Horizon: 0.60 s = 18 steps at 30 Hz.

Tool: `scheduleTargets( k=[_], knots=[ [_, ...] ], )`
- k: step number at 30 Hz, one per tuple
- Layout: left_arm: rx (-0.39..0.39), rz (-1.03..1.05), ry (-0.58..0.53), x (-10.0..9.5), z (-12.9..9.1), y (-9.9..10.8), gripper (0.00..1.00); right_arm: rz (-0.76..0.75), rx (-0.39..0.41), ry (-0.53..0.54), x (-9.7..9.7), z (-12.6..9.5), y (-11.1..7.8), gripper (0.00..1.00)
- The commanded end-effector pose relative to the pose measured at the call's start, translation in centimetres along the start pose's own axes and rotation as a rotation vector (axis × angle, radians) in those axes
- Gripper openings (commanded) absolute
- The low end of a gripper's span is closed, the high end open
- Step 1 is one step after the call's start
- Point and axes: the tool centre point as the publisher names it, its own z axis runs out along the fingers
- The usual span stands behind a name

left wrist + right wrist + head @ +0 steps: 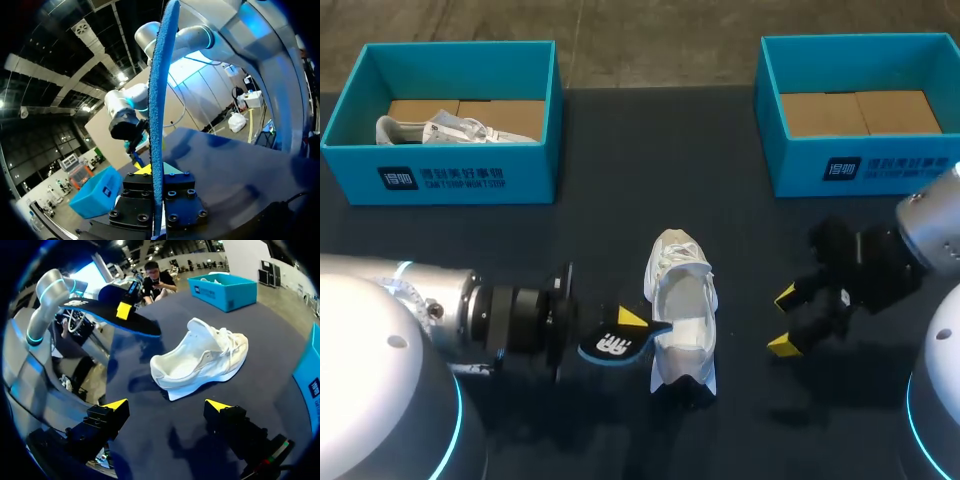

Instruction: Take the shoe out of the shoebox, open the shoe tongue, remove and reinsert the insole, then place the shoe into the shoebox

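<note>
A white shoe lies on the dark table at the middle, its opening facing up. My left gripper is shut on a dark insole with a blue edge, which hangs just left of the shoe with one end at the shoe's side. My right gripper stands open to the right of the shoe, nothing between its fingers. A blue shoebox at the back right shows only its cardboard floor.
Another blue shoebox at the back left holds a second white shoe. Dark table stretches between the boxes and the shoe. My left arm's wrist lies low over the front left.
</note>
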Motion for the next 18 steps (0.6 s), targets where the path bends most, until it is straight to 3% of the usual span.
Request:
scheduleTargets(
  k=[1,10,13,18],
  knots=[
    [0.001,-0.008,0.002,0.5,-0.3,-0.1,0.00,0.002,-0.004,-0.041,1.1,0.1,-0.3,1.00],
    [0.001,-0.008,0.002,0.5,-0.3,-0.1,0.00,0.002,-0.004,-0.041,1.1,0.1,-0.3,1.00],
    [0.001,-0.008,0.002,0.5,-0.3,-0.1,0.00,-0.065,0.070,-0.053,0.9,0.9,0.6,1.00],
    [0.020,-0.004,0.004,1.0,0.2,-0.6,0.00,-0.101,0.138,-0.092,0.6,2.3,0.1,1.00]
  ],
)
